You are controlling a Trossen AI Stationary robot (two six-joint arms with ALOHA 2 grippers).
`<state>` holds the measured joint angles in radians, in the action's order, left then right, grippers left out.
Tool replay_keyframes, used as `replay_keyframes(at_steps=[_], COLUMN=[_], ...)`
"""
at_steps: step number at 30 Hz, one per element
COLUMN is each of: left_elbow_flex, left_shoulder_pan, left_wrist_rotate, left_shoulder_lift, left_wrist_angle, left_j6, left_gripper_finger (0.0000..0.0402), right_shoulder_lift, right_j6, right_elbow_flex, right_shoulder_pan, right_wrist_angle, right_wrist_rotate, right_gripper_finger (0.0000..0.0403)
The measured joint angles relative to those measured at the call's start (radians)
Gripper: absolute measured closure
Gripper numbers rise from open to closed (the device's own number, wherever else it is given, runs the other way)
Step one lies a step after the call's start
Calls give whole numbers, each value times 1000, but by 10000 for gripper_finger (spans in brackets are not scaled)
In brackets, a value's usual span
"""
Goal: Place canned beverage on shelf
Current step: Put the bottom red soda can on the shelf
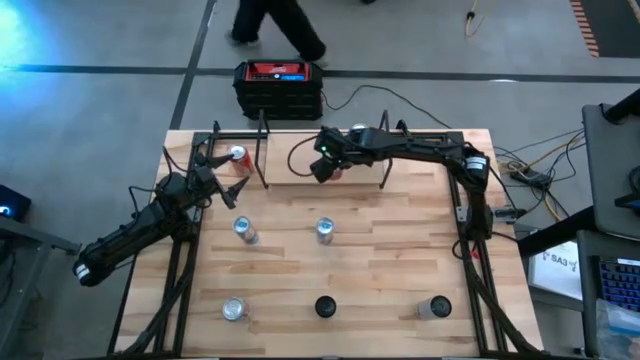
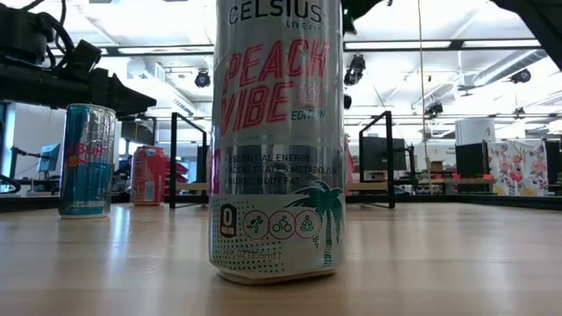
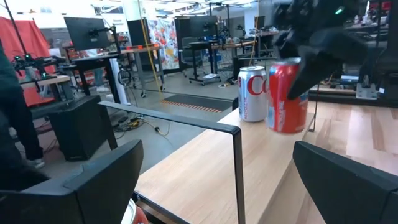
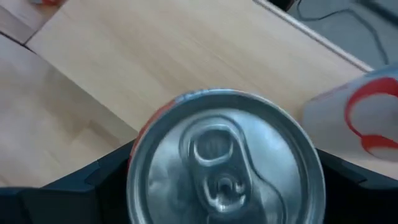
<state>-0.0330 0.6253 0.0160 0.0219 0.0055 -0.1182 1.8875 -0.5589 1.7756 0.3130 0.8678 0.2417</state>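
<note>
straddling red can (image 4: 225, 163) on shelf (image 4: 186, 56) — right end effector (image 1: 331, 170), fingers apart; left end effector (image 1: 222, 187) wide open.

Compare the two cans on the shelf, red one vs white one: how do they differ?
The red can has the right gripper over its top, a dark finger on each side; the white can stands free, with nothing over it. The red can is red with white lettering on the side that shows; the white can is white and silver with red lettering. In the left wrist view the red can stands nearer than the white can. Both stand upright, close together on the shelf.
</note>
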Motion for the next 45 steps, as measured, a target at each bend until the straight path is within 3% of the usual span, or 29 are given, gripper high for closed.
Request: replay_keyframes(at_steps=[34,45], left_elbow_flex=[0,0], left_shoulder_pan=[0,0], left_wrist_rotate=[0,0], left_shoulder_lift=[8,8], left_wrist_angle=[-7,-7], left_j6=[0,0], left_gripper_finger=[3,3], right_shoulder_lift=[62,62], right_j6=[183,212], right_elbow_flex=[1,2], right_shoulder_pan=[86,85], right_wrist_angle=[-84,-98], right_wrist_rotate=[-60,-60], right_gripper_finger=[77,35])
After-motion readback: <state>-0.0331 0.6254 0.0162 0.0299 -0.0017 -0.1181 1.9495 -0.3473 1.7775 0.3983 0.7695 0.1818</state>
